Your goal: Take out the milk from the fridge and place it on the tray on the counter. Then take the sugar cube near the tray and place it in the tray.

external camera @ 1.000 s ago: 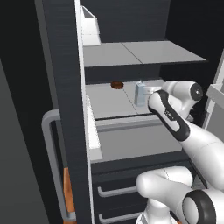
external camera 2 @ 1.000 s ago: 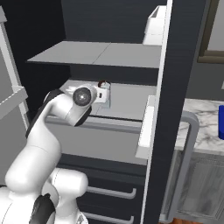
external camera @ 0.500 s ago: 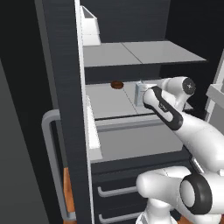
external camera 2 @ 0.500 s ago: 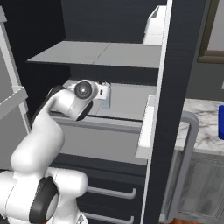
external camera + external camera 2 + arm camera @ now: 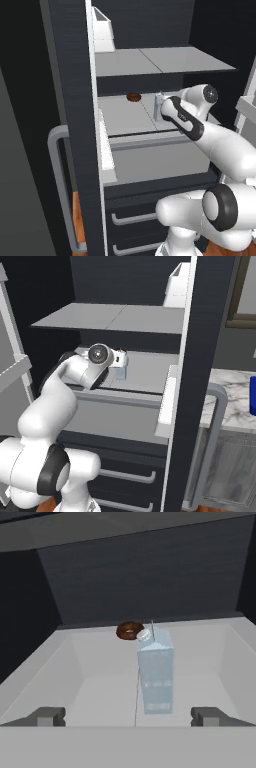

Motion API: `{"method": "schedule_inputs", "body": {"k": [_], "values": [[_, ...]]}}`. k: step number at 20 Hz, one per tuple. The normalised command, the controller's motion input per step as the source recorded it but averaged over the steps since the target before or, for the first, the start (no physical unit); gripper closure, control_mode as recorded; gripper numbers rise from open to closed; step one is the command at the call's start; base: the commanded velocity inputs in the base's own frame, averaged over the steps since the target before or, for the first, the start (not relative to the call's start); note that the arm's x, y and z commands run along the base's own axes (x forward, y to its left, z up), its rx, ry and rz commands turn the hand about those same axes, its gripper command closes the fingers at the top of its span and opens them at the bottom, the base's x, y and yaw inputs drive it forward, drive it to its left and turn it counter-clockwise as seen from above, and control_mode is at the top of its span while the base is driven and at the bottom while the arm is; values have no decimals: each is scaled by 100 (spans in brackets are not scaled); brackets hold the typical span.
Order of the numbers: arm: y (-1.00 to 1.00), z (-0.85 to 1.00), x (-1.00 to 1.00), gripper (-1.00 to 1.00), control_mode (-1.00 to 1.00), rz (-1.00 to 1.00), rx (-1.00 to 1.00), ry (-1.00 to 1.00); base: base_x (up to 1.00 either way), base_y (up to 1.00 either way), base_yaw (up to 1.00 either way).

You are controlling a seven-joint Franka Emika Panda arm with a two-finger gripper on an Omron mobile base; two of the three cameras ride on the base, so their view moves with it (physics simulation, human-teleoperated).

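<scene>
The light is soft and even, with no glare. The fridge [image 5: 70, 125] interior is dim at its back wall, while its grey shelves are brighter. All pictures are slightly blurred, and the milk [image 5: 155, 672] casts almost no shadow.

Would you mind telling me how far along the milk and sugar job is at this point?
Done: the fridge stands open and the arm has reached its middle shelf. In hand: the open gripper faces the milk, which stands upright on the shelf, not yet gripped, a brown disc behind it. Left: grasping the carton, carrying it to the tray on the counter, then the sugar cube step.
</scene>
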Motion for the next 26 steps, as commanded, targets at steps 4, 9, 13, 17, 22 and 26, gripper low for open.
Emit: {"method": "schedule_inputs", "body": {"k": [4, 9, 13, 17, 22, 26], "values": [[0, -14, 3, -100, -100, 0, -4, 0, 0, 0, 0], [0, -29, 21, -100, -100, 0, -6, 1, 0, 0, 0], [0, -25, 25, -100, -100, 0, -3, 2, 0, 0, 0], [0, -11, 27, -100, -100, 0, -1, 0, 0, 0, 0], [0, 0, 34, -100, -100, 0, 0, 0, 0, 0, 0], [0, 0, 38, -100, -100, 0, 0, 0, 0, 0, 0]]}}
